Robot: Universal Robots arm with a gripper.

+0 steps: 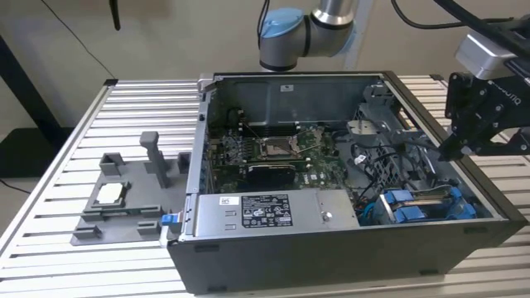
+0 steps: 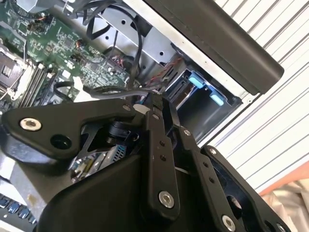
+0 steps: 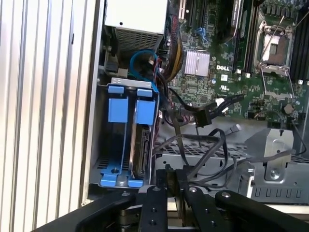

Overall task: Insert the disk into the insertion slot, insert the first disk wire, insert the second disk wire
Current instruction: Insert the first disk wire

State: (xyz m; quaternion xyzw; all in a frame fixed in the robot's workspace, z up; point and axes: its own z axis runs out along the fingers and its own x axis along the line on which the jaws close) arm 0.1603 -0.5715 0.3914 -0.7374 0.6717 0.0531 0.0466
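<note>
1. In the exterior view, an open dark grey computer case (image 1: 331, 261) stands on the ribbed metal bench (image 1: 141, 99). It covers the middle of the bench and the side toward the exterior view's right.
2. A grey fixture tray (image 1: 116, 211) lies just beside the case, near the bench edge at the exterior view's left.
3. Inside the case, a grey power-supply box (image 1: 265, 211) sits along the near wall. The green motherboard (image 1: 282, 155) lies behind it.
4. The insertion slot (image 1: 403, 200), with its blue tabs, occupies the near corner of the case at the exterior view's right.
5. The black gripper (image 1: 453, 146) hangs over the case wall on that side, above and behind the slot. The arm (image 1: 298, 31) rises beyond the far bench edge.
6. In the second wrist view, the gripper (image 2: 161, 108) shows its fingers drawn narrow, with almost no gap between them.
7. Beyond the gripper are the insertion slot (image 2: 186, 104), the case wall (image 2: 217, 38) and the bench ribs (image 2: 275, 125).
8. In the first wrist view, the disk (image 3: 143, 145) stands on edge inside the insertion slot (image 3: 128, 81), seated in its blue carrier. The compartment beside it holds a blue frame (image 3: 118, 108).
9. A black connector (image 3: 205, 116) hangs loose over the motherboard (image 3: 227, 72), apart from the disk.
10. Grey cables (image 3: 193, 145) cross right at the tips of the gripper (image 3: 176, 176). The narrow jaws most likely pinch one.
</note>
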